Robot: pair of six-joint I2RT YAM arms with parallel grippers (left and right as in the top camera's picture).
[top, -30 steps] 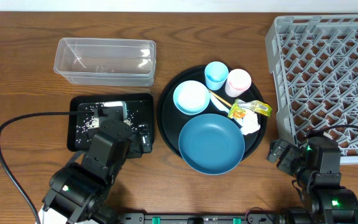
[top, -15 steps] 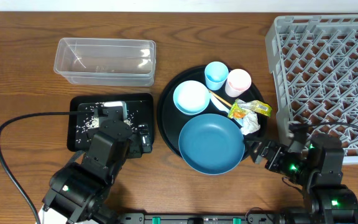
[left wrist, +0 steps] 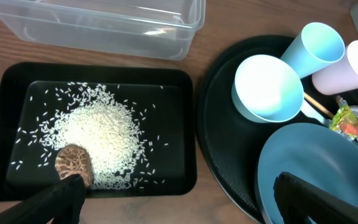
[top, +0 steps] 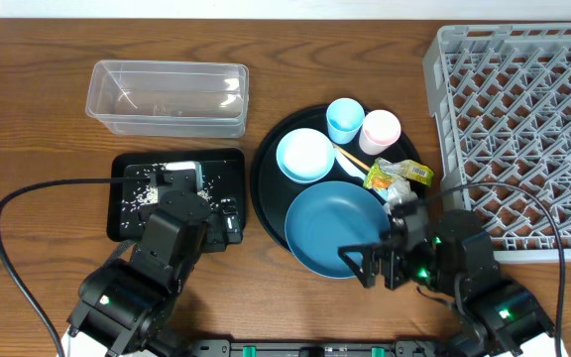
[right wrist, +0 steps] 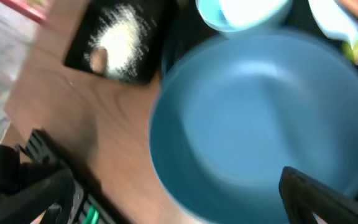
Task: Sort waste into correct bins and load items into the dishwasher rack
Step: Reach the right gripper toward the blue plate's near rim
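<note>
- The clear plastic tub [top: 167, 97] stood at the far left of the table, nothing visible inside it.
- Just in front of it lay the shallow black rectangular tray [top: 125, 171], holding a spread of white rice grains [left wrist: 98, 134] and a small brown food lump [left wrist: 73, 163] at the heap's near edge.
- The left gripper [left wrist: 178, 182] hung over the near right part of that tray, fingers spread wide and holding nothing.
- The round black tray [top: 266, 169] sat in the middle, carrying the pale bowl [top: 305, 155], the light-blue cup [top: 345, 119] and the pink cup [top: 380, 129] at its far side.
- A thin wooden stick [top: 350, 159] lay between the bowl and the wrapper.
- The large blue plate [top: 330, 228] filled the near half of the round tray.
- The crumpled yellow-green wrapper [top: 399, 175] lay on the tray's right side, the white tissue [top: 399, 198] just below it.
- The right gripper [top: 365, 263] hovered over the plate's near right rim, fingers fully apart; its blurred wrist view did not show whether they touched the plate.
- The grey dishwasher rack [top: 523, 119] stood at the far right, with no dishes in the part seen.
</note>
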